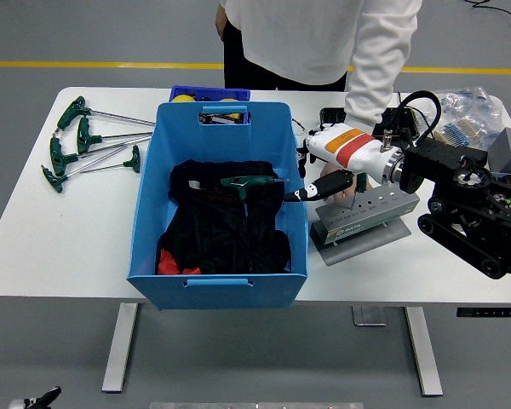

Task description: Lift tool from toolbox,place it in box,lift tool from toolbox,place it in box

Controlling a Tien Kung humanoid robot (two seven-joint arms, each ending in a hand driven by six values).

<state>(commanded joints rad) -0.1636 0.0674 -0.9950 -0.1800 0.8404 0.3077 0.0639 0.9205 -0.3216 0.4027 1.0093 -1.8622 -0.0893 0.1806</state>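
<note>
Hovering between blue plastic bin (149, 223) and grey slotted tool holder (358, 221), white-gloved right hand (325, 164) seen empty, fingers relaxed. Green-handled T-wrench (251, 183) lies in bin; next pickup from holder judged due.

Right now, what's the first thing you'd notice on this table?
The big blue bin in the middle, with black cloth and a green-handled tool inside. Beside it, the robot's white right hand hangs over the grey tool holder. More green tools lie far left.

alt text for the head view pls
The robot's right hand, open and empty, hovers over the grey tool holder beside a blue box where a green-handled tool lies on black cloth. A person stands behind the white table.
</note>
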